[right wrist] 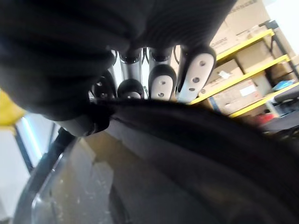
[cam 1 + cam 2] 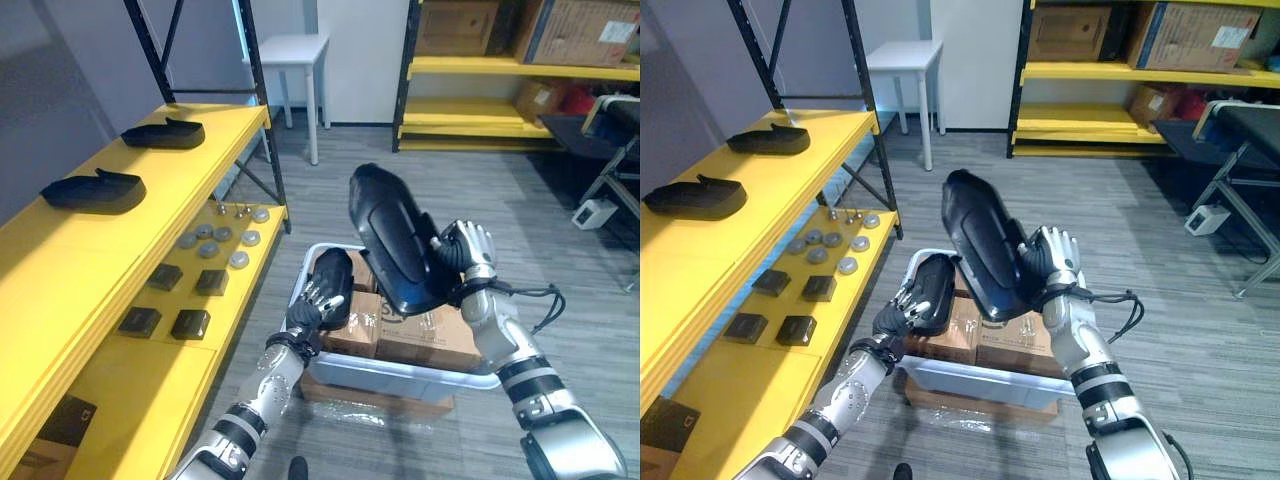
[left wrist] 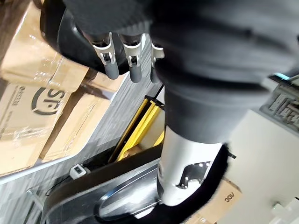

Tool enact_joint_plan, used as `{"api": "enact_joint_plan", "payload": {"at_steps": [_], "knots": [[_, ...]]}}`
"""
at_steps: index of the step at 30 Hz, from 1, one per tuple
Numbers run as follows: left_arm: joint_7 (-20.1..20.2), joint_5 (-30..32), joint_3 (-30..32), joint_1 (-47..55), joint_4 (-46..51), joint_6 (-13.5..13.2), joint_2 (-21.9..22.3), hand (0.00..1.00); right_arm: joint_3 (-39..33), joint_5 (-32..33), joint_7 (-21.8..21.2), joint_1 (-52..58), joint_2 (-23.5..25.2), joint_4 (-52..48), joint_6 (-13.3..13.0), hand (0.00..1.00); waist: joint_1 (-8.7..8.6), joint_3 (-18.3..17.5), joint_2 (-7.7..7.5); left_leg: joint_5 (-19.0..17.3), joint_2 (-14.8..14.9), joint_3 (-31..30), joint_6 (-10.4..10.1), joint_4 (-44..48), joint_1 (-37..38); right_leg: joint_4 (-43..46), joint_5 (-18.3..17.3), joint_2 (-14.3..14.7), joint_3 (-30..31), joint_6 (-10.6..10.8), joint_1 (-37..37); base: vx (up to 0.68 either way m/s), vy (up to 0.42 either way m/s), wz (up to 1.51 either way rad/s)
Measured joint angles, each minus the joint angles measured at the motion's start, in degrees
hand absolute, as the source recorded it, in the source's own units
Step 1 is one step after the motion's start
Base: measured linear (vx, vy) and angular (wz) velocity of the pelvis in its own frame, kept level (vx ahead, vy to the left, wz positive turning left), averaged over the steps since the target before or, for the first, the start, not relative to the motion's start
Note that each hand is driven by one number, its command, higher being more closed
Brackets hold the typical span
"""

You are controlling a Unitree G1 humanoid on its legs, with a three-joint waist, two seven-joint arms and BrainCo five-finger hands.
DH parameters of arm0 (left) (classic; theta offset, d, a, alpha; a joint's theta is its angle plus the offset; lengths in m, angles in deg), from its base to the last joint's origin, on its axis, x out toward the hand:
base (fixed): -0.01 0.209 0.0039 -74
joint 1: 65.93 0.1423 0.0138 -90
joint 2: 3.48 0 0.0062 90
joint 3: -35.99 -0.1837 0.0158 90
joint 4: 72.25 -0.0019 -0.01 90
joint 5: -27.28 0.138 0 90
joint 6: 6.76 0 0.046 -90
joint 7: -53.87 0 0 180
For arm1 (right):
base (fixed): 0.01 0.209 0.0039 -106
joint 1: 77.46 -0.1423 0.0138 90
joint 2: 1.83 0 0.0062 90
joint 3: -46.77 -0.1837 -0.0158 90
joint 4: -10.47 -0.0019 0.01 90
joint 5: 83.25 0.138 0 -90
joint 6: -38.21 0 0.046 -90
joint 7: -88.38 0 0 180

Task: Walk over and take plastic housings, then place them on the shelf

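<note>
Right hand (image 2: pixel 465 248) fingers (image 1: pixel 161 81) clamped over raised housing (image 2: pixel 395 240) edge; left hand (image 2: pixel 312 303) fingers (image 3: pixel 111 65) straight on second housing (image 2: pixel 338 278).

Quick count: four black plastic housings (image 2: pixel 100 190), four little black square blocks (image 2: pixel 190 323), and seven round silver discs (image 2: pixel 239 259) as far as I can tell. There's one white bin (image 2: pixel 400 375) with at least two cardboard boxes (image 2: pixel 430 335) in it, plus one small white table (image 2: pixel 295 50).

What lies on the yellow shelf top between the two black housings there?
Nothing: in the left eye view the shelf top is bare yellow between the near housing and the far housing.
</note>
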Motion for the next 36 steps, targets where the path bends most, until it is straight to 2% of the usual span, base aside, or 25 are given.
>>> {"api": "enact_joint_plan", "payload": {"at_steps": [4,10,11,15,20,23,25,27,28,29,30,31,32,33,34,35,36], "knots": [[-1.49,-0.56,-0.96,-1.53,-0.47,-0.01,1.44,0.00,2.98,0.15,0.65,4.16,3.86,-5.23,-0.40,1.00,-0.02,-1.20,-0.17,-0.16,0.17,0.01,-0.19,0.00,0.03,-0.81,0.33,0.27,-0.03,-0.02,0.43,0.00,0.001,-0.02],[-3.54,-1.99,-2.48,-2.64,-2.64,-0.11,1.80,0.00,8.15,1.55,1.63,6.15,7.39,-5.71,-2.03,1.00,0.30,-2.13,-0.28,0.17,0.10,0.07,-0.13,0.02,0.11,-0.96,0.34,0.20,0.04,-0.03,0.88,0.02,0.001,0.00],[-3.61,-3.37,-2.85,-2.64,-2.63,-0.12,1.84,1.00,8.37,2.31,1.74,6.24,7.33,-5.70,-2.13,1.00,0.70,-2.17,-0.32,0.17,0.08,0.05,-0.14,0.02,0.19,-0.96,0.34,0.19,0.03,-0.03,0.98,0.00,0.000,0.00],[-4.29,-4.86,-3.21,-2.64,-2.63,-0.28,1.81,1.00,8.80,4.60,2.27,7.73,7.42,-5.82,-2.23,1.00,0.95,-2.31,-0.49,0.10,0.03,-0.01,-0.19,0.01,0.61,-1.05,0.34,0.16,-0.05,-0.03,1.48,0.00,0.000,0.00],[-6.87,-6.55,-2.51,-2.46,-2.63,-1.97,1.90,1.00,9.60,8.98,2.92,11.27,7.31,-7.87,-2.33,1.00,0.81,-2.66,-0.58,-0.48,0.05,-0.06,-0.56,0.01,1.57,-1.55,0.33,0.23,-0.16,-0.03,2.38,0.00,0.000,0.00],[-9.67,-6.62,0.01,-1.27,-1.87,-3.93,2.80,1.00,10.53,10.45,3.83,13.13,7.31,-8.97,-4.86,1.00,0.82,-2.94,-0.57,-0.42,-0.07,-0.55,-0.66,0.03,1.41,-1.84,0.32,0.35,-0.76,-0.03,2.67,0.01,-0.005,0.10],[-11.46,-4.88,3.01,4.35,3.31,-5.52,4.75,1.00,12.00,11.52,4.31,15.27,7.52,-11.59,-7.18,1.00,1.07,-3.60,-0.66,0.07,-0.58,-2.07,-0.28,0.08,0.01,-1.90,0.09,0.44,-2.34,0.03,2.48,0.06,-0.007,0.31],[-12.12,-3.59,3.71,8.25,6.12,-6.26,5.99,1.00,12.23,12.67,4.33,16.93,8.11,-11.73,-8.86,1.00,2.28,-3.62,-0.67,0.43,-1.26,-3.62,-0.47,0.08,-0.92,-1.51,-0.55,0.40,-4.51,-0.02,2.51,0.06,-0.008,0.65],[-12.54,-2.24,4.62,11.26,7.96,-6.44,6.53,1.00,12.96,13.87,4.35,18.29,8.96,-11.61,-9.43,1.00,2.87,-3.75,-0.61,0.16,-1.86,-3.63,0.19,0.02,-2.14,-0.57,-1.41,0.29,-7.61,0.09,2.58,0.03,-0.007,0.85],[-12.57,-1.96,4.83,11.76,8.36,-6.44,6.61,1.00,13.16,14.06,4.36,18.53,9.08,-11.74,-9.57,1.00,2.82,-3.77,-0.61,0.09,-1.87,-3.04,0.29,0.01,-2.61,-0.47,-1.51,0.24,-8.36,0.11,2.68,0.03,0.000,1.36],[-12.77,-0.07,5.44,13.84,10.41,-6.45,6.86,1.00,13.31,15.16,4.51,19.42,9.60,-11.93,-10.62,1.00,2.81,-3.79,-1.02,-2.46,-1.85,3.30,3.60,0.55,-4.67,-0.58,-1.60,-0.48,-13.61,0.12,3.01,0.04,0.005,1.31],[-12.80,0.79,6.00,14.54,11.30,-6.45,7.04,1.00,13.49,15.39,4.51,19.36,9.57,-11.93,-11.14,1.00,2.84,-3.56,-1.39,-3.83,-1.84,7.51,5.12,1.68,-5.89,-0.58,-1.60,-1.12,-16.23,0.13,3.09,0.09,0.028,2.04],[-12.87,2.31,7.22,15.66,12.68,-6.46,7.36,1.00,14.35,15.86,4.52,18.82,9.51,-11.78,-11.71,1.00,3.40,-3.55,-1.40,-5.12,-1.24,17.23,7.33,5.13,-8.36,-0.26,-2.26,-2.05,-20.51,1.09,3.58,0.16,0.054,2.06],[-13.22,4.32,8.18,17.22,14.96,-6.46,6.91,1.00,15.13,16.26,4.52,18.31,9.94,-11.40,-12.03,1.00,4.45,-3.54,-1.49,-4.94,0.16,27.17,8.82,6.86,-8.80,0.34,-3.49,-2.64,-24.65,2.18,4.84,0.20,0.061,2.05],[-13.40,5.59,8.74,18.34,16.56,-6.46,6.61,1.00,15.57,16.47,4.52,17.98,10.27,-11.06,-12.54,1.00,4.79,-3.61,-1.63,-4.76,0.56,31.79,9.30,7.44,-8.82,0.86,-3.91,-3.02,-26.74,2.56,5.39,0.30,0.062,2.00],[-14.03,9.69,10.46,20.68,20.27,-6.46,6.39,1.00,16.74,16.51,4.51,16.68,11.10,-9.99,-13.54,1.00,5.14,-3.67,-1.66,-4.14,0.62,38.30,11.67,7.82,-8.71,2.02,-4.41,-3.92,-30.24,3.32,6.44,0.37,0.071,1.80],[-14.47,14.65,12.74,22.35,23.79,-6.40,5.86,1.00,17.49,16.50,4.48,15.50,12.33,-9.16,-14.07,1.00,6.66,-3.62,-1.75,-4.19,-1.10,38.20,12.96,7.47,-8.87,2.92,-4.51,-4.96,-32.68,3.46,6.72,0.37,0.083,1.52]]}}
